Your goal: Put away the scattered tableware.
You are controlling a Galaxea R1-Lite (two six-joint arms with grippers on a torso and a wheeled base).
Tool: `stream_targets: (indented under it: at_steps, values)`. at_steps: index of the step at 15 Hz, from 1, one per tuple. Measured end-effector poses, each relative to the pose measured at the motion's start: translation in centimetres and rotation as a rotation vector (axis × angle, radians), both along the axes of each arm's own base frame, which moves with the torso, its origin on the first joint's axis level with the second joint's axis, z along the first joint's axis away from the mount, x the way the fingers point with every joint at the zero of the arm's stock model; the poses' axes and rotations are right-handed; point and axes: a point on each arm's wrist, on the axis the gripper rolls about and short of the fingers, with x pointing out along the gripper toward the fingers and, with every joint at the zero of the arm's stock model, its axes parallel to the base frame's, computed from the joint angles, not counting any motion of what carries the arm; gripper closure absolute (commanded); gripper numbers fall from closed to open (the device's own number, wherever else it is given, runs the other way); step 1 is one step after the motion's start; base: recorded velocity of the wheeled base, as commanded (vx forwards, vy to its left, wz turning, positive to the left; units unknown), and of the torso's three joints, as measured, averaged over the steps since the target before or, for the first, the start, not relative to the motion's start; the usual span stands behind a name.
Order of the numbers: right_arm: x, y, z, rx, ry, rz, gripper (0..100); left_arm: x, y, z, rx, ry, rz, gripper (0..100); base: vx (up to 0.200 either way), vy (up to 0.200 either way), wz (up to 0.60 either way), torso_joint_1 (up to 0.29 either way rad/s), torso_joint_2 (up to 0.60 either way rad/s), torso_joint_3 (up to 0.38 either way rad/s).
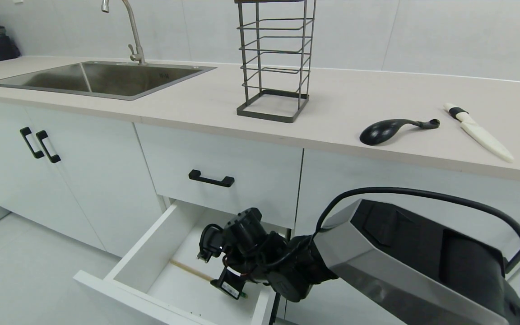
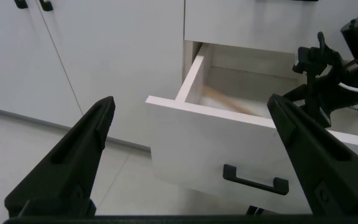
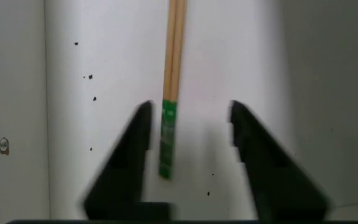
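Chopsticks lie loose in the open drawer

Right gripper hangs inside the drawer, released, fingers either side of the green ends. Left gripper, spread wide, faces the drawer front. Spoon and knife lie on the counter above the drawer

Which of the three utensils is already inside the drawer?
The chopsticks, lying in the open drawer below the right pincer; the black spoon and white knife lie on the counter.

Counter: sink at far left; rack at centre; spoon right of rack, near front edge; knife just right of spoon. Below rack: open drawer, chopsticks lying inside.
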Motion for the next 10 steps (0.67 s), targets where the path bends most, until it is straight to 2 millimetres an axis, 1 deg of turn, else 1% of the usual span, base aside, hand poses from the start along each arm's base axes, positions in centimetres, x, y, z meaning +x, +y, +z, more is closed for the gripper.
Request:
stream_targets:
  at_steps: [4,6,10]
  values:
    - [-0.2,-0.4,1.7,0.016,-0.018,-0.009,0,0.0,0.0,0.0,0.0,0.0,0.0,0,0.0,0.0,0.0,0.0,0.0,0.0]
    - [-0.3,-0.5,3.0,0.035,-0.038,-0.015,0,0.0,0.0,0.0,0.0,0.0,0.0,0,0.0,0.0,0.0,0.0,0.0,0.0]
    - [-1.6,-1.8,5.2,0.103,-0.082,-0.01,0,0.0,0.0,0.0,0.0,0.0,0.0,0,0.0,0.0,0.0,0.0,0.0,0.0]
